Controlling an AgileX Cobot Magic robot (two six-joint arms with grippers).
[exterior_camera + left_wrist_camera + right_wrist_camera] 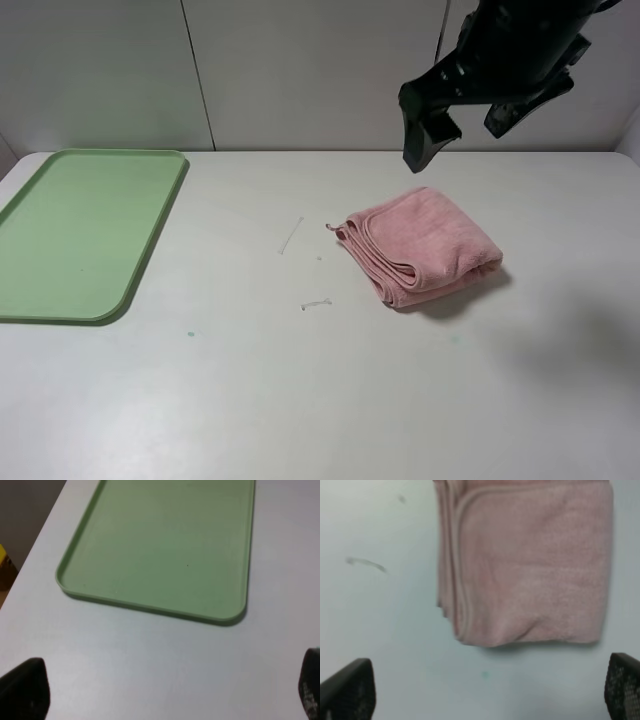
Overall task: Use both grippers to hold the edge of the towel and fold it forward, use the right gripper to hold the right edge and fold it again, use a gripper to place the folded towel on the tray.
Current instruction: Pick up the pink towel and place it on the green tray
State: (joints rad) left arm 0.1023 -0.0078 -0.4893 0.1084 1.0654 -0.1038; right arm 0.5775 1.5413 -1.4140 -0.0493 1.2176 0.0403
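Note:
The pink towel (422, 246) lies folded into a small thick bundle on the white table, right of centre, its stacked hems (368, 258) facing left. It also shows in the right wrist view (530, 565). The pale-green tray (80, 230) lies at the far left with nothing on it; the left wrist view shows its near corner (165, 545). My right gripper (465, 128) hangs high above the table near the towel's front side, open and empty; its fingertips (350, 690) show wide apart. My left gripper (165, 695) is open above bare table beside the tray; it is out of the exterior view.
The white table (300, 400) has small marks (291, 236) left of the towel. A pale wall panel (300, 70) runs along the back edge. The left wrist view shows the table's edge and the floor beyond (20, 510).

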